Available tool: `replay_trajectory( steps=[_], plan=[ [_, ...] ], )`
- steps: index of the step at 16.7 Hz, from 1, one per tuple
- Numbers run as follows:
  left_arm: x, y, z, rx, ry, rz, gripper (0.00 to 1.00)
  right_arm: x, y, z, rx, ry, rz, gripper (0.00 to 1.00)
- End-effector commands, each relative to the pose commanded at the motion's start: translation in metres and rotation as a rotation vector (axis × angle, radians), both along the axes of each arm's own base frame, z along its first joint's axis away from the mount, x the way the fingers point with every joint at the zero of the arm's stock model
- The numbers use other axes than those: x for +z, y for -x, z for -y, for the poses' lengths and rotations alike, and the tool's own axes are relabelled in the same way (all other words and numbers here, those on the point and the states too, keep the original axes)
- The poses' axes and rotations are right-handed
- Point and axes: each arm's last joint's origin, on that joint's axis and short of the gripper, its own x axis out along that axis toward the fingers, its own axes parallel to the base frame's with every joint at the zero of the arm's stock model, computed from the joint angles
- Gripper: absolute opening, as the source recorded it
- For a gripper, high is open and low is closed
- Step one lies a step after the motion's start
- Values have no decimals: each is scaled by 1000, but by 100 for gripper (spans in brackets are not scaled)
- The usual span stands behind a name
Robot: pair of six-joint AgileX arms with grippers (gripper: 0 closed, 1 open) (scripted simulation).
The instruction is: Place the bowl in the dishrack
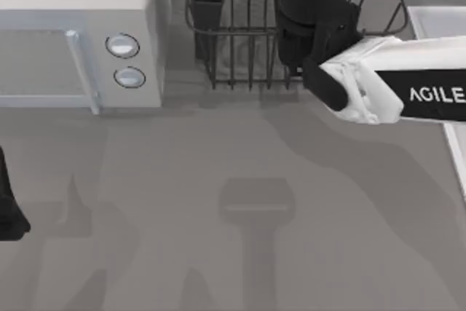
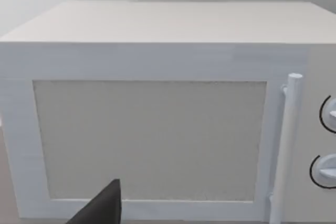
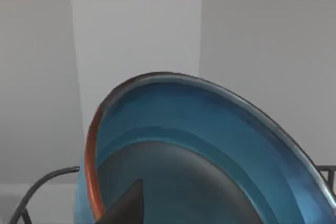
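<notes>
Blue bowl (image 3: 210, 129) tilted above dark wire dishrack (image 1: 240, 49).

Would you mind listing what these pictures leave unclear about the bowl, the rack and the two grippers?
- Bowl, right wrist view: lower part cut off; grip unseen.
- Dishrack, top view: far part cut off; right arm covers its right side.
- Right gripper: seen from behind.
- Left gripper: parked at the table's left edge, cropped.

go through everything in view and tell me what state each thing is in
bowl: tilted on edge, above the dishrack wires.
dishrack: upright at the table's back.
microwave: door closed.
right tool: over the dishrack.
left tool: parked at the table's left edge.
</notes>
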Motion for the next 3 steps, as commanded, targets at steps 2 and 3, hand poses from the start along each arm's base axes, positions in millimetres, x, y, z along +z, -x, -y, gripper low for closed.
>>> replay_trajectory(
  steps=[2,3],
  plan=[
    [0,0,0,0,0,0,100,0,0,0,0,0,0,100],
    [0,0,0,0,0,0,100,0,0,0,0,0,0,100]
  ],
)
